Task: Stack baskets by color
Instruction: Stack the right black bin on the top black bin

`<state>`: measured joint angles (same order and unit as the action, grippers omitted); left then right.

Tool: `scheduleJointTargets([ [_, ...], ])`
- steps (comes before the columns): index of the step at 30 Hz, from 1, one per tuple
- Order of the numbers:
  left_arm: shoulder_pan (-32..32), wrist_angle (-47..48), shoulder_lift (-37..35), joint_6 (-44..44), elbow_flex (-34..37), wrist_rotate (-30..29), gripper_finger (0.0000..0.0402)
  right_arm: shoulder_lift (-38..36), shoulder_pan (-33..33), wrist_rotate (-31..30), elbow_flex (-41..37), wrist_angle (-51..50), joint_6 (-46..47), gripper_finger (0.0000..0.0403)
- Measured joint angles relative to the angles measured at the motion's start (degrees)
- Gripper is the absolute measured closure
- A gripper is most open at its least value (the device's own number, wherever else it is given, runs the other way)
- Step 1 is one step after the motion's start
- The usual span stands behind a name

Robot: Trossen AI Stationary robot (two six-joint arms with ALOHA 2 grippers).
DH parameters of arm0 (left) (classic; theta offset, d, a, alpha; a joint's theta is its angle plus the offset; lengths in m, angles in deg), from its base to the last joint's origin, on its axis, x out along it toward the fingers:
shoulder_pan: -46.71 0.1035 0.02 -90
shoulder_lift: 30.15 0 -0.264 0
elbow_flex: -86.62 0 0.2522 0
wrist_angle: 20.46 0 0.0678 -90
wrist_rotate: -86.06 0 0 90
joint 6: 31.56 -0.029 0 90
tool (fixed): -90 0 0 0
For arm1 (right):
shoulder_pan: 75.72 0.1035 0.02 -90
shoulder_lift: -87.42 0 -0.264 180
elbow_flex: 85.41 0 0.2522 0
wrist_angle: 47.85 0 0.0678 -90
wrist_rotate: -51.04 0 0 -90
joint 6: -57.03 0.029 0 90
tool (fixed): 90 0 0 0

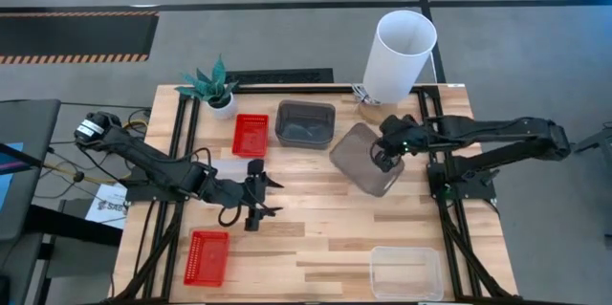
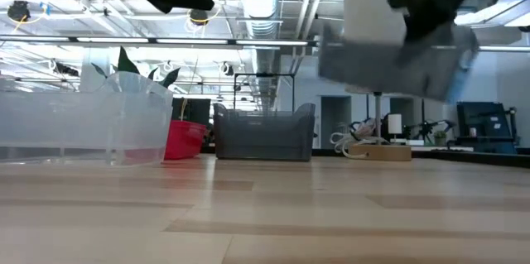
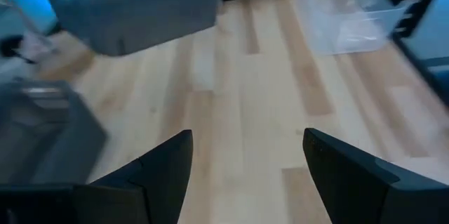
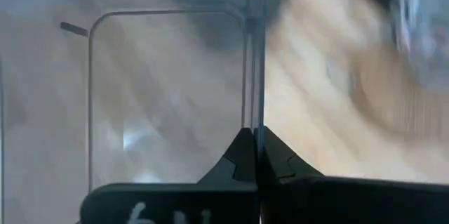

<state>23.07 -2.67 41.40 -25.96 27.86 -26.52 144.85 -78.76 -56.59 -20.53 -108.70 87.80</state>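
Observation:
My right gripper (image 1: 385,157) is shut on a smoky grey basket (image 1: 366,159), which hangs tilted above the table's right half and also shows in the low view (image 2: 397,61). A second grey basket (image 1: 306,121) rests flat on its bottom at the far middle. One red basket (image 1: 251,135) lies left of it and another red basket (image 1: 207,255) near the front left. A clear basket (image 1: 406,272) sits at the front right. My left gripper (image 1: 256,190) hovers open over bare wood left of centre, nothing between its fingers (image 3: 165,168). My right gripper pinches the grey basket's side wall at its rim (image 4: 253,104), one finger inside the basket and one outside. The fingers slant down from the table's right side. The basket is lifted clear of the table and hangs tilted (image 2: 389,69).
A tall white cylinder (image 1: 397,56) stands at the far right, and a small potted plant (image 1: 215,87) at the far left. Another clear basket (image 2: 83,123) shows at the left of the low view. Bare wood lies between the two grippers.

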Motion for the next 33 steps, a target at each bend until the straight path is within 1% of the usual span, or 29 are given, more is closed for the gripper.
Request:
scheduleJointTargets([
  [3, 0.0, 0.0, 0.0, -2.5, 0.0, -4.0, 0.0143, 0.0, 3.3, -3.1, 3.2, 3.9, -8.0, 0.04],
  [6, 0.2, 0.0, 0.0, -6.2, 0.0, -8.1, 0.0143, 0.0, 4.0, -3.6, 4.0, 10.8, -20.7, 0.0401],
  [8, 0.8, -0.1, 0.0, -8.8, 0.0, -8.9, 0.0143, 0.1, 3.4, -3.3, 4.0, 17.2, -29.3, 0.0401],
  [11, 2.4, 0.0, 0.0, -10.9, 0.0, -9.2, 0.0143, 2.1, 1.1, 0.9, 4.1, 27.5, -39.4, 0.0402],
  [14, 4.5, 1.3, -1.8, -11.1, 0.0, -9.5, 0.0143, 5.9, -2.9, 8.1, 6.4, 31.2, -44.9, 0.0402],
  [15, 5.0, 2.7, -3.0, -11.5, 0.0, -9.7, 0.0143, 7.9, -4.4, 10.3, 8.0, 31.6, -45.7, 0.0402],
  [18, 7.2, 5.4, -7.4, -12.5, 0.0, -9.5, 0.0143, 14.2, -8.9, 14.2, 13.2, 30.2, -49.5, 0.0402],
  [22, 10.1, 6.8, -13.3, -12.6, 0.0, -7.5, 0.0143, 22.8, -14.9, 21.9, 21.4, 27.6, -55.0, 0.0402],
  [25, 11.3, 6.9, -16.5, -12.0, 0.4, -6.6, 0.0143, 28.4, -19.2, 28.3, 26.9, 27.2, -56.7, 0.0402],
  [27, 11.5, 6.8, -18.0, -12.0, 1.1, -6.6, 0.0143, 31.8, -21.5, 31.4, 30.8, 25.9, -57.0, 0.0402],
  [33, 11.5, 7.1, -20.1, -10.8, 2.9, -8.3, 0.0143, 41.6, -26.8, 32.5, 43.5, 16.0, -56.7, 0.0402],
])
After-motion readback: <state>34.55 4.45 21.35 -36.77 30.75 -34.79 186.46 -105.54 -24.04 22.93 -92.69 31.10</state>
